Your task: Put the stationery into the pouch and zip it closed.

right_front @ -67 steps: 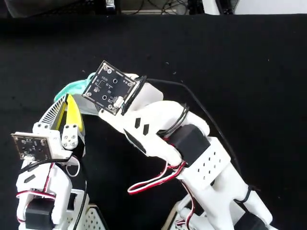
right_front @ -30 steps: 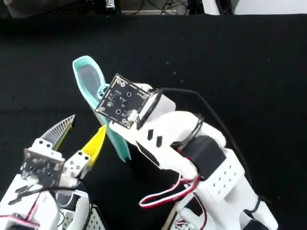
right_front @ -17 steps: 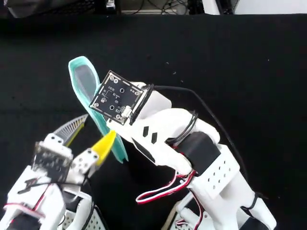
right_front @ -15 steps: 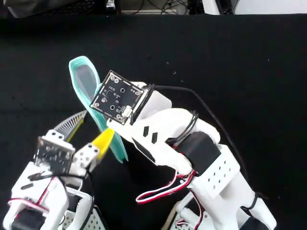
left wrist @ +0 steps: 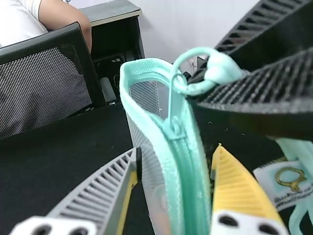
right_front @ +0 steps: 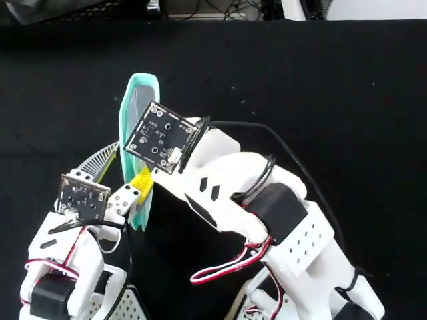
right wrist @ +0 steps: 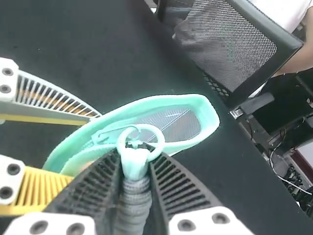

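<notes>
A teal mesh pouch (right_front: 137,110) stands on edge above the black table, its long side pointing away from the arms. My right gripper (right wrist: 134,149) is shut on the teal zip pull (right wrist: 133,161), whose ring (left wrist: 195,66) hangs from the slider (left wrist: 172,129) near the pouch's upper end. My left gripper (left wrist: 176,149) is open. Its grey finger (right_front: 101,160) and yellow finger (right_front: 141,181) sit on either side of the pouch's near end (left wrist: 161,161). The right gripper's black fingers (left wrist: 254,100) show above the pouch. What the pouch holds cannot be seen.
The black table (right_front: 320,100) spreads wide to the right and behind. A white card tag with a ring print (left wrist: 286,178) lies by the yellow finger. A mesh chair (right wrist: 234,44) stands beyond the table's far edge.
The pouch has swung from leaning left to nearly straight while held by the right gripper. The left arm has moved up, and its open fingers now straddle the pouch's near end.
</notes>
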